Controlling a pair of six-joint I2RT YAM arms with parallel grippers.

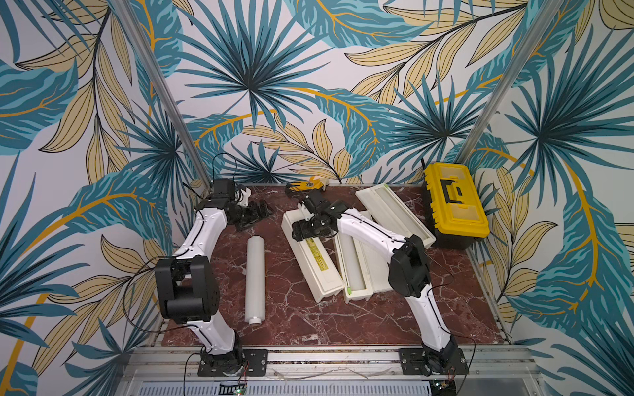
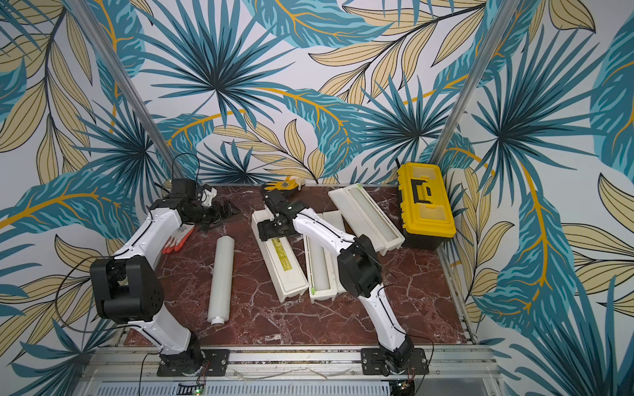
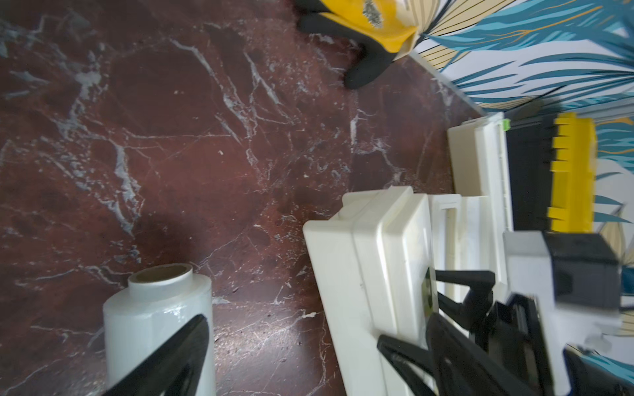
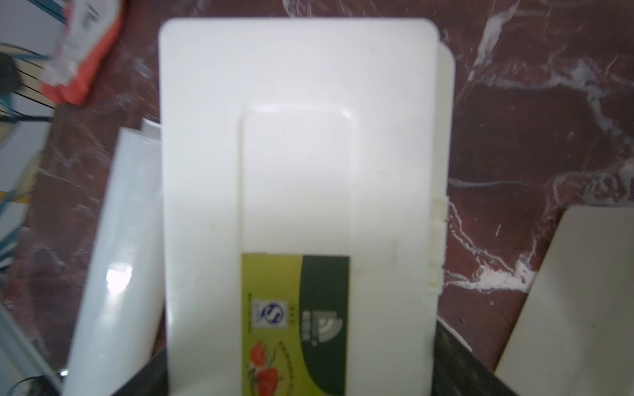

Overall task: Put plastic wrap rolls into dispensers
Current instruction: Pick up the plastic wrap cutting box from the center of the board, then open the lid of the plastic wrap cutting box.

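top views both catch it: left pincer [image 1: 253,214] hangs spread wide over the back of the counter [image 1: 291,322], holding nothing. loose roll [image 1: 255,279] lies alone on the marble between the arms. right pincer [image 1: 308,229] pinches the closed dispenser [image 1: 322,271] across its far end. next along, the open dispenser [image 1: 358,295] cradles a second roll [image 1: 353,264], and the far dispenser [image 1: 394,209], lid up, sits by the yellow toolbox [image 1: 456,202].

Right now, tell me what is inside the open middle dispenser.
A plastic wrap roll lies in the trough of the middle dispenser, with a green tab at its near end. The right arm covers the far end, so what is there cannot be seen.
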